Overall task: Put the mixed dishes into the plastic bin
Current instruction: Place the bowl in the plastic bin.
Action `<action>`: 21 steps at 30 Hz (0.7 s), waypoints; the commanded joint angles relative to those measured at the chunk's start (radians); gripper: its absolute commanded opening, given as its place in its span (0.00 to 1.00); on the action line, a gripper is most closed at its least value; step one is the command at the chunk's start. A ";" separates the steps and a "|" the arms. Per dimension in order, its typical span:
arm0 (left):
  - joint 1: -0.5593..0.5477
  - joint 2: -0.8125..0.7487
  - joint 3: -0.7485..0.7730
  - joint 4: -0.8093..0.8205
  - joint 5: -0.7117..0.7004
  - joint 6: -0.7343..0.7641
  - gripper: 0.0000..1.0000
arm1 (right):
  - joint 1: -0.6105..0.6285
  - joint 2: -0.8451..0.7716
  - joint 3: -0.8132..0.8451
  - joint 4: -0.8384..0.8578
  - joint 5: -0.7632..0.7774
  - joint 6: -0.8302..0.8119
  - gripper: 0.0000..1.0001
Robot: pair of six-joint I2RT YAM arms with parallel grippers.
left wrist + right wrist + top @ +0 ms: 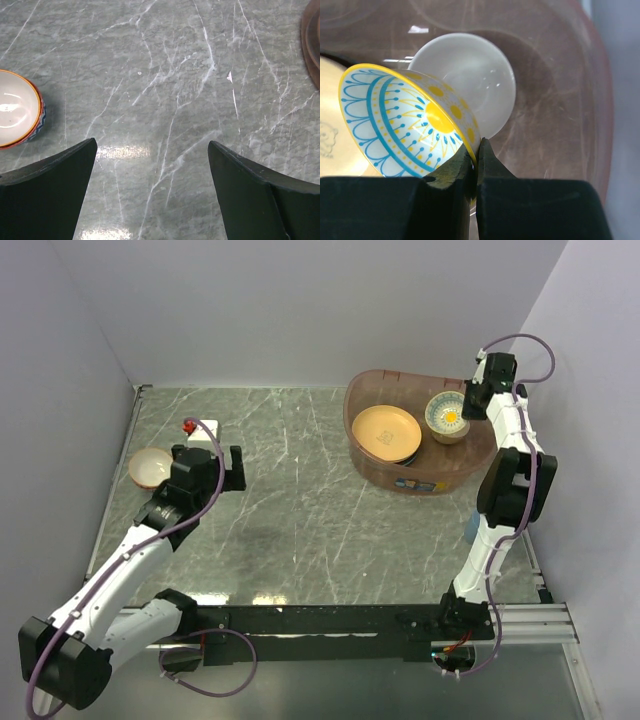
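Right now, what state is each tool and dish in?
Left tool: open, empty.
Right tool: shut on the blue-and-yellow bowl rim.
Blue-and-yellow bowl: tilted, held above the bin.
Small cream bowl: upright in bin.
Yellow-orange plate: flat in bin.
Red-patterned bowl: upright on table, outside bin.
White box-like block: on table, partly hidden.

Grey marbled table (320, 490) with white veins, pale walls (300, 310) rising at the table's far and side edges, black rail (330, 620) along its near edge
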 commanded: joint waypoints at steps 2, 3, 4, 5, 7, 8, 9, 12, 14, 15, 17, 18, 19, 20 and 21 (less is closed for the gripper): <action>0.006 0.008 -0.004 0.042 -0.015 0.012 0.99 | -0.009 0.020 0.083 0.078 0.057 0.030 0.00; 0.006 0.006 -0.002 0.040 -0.015 0.012 0.99 | -0.010 0.024 0.085 0.080 0.060 0.030 0.00; 0.006 0.008 -0.002 0.040 -0.015 0.012 0.99 | -0.011 0.028 0.088 0.080 0.063 0.030 0.00; 0.006 0.011 -0.002 0.040 -0.015 0.012 0.99 | -0.009 0.036 0.089 0.081 0.063 0.030 0.01; 0.006 0.012 -0.002 0.040 -0.015 0.012 0.99 | -0.009 0.045 0.100 0.080 0.065 0.029 0.02; 0.006 0.015 -0.001 0.040 -0.015 0.012 0.99 | -0.009 0.054 0.105 0.078 0.065 0.029 0.03; 0.006 0.016 -0.001 0.039 -0.017 0.012 0.99 | -0.009 0.056 0.105 0.080 0.063 0.027 0.03; 0.006 0.020 -0.001 0.040 -0.017 0.013 0.99 | -0.011 0.065 0.112 0.078 0.065 0.027 0.04; 0.006 0.023 -0.001 0.040 -0.017 0.013 0.99 | -0.012 0.070 0.114 0.078 0.063 0.027 0.04; 0.007 0.023 0.001 0.040 -0.017 0.013 0.99 | -0.011 0.070 0.112 0.078 0.063 0.027 0.04; 0.007 0.026 0.001 0.040 -0.017 0.013 0.99 | -0.012 0.076 0.115 0.077 0.065 0.025 0.08; 0.007 0.026 -0.001 0.040 -0.017 0.013 0.99 | -0.014 0.077 0.115 0.077 0.065 0.025 0.10; 0.007 0.026 0.001 0.040 -0.017 0.013 0.99 | -0.014 0.080 0.115 0.077 0.065 0.024 0.11; 0.007 0.028 -0.001 0.040 -0.015 0.013 0.99 | -0.014 0.083 0.115 0.075 0.065 0.022 0.13; 0.007 0.029 0.001 0.040 -0.017 0.013 0.99 | -0.012 0.085 0.115 0.075 0.065 0.022 0.14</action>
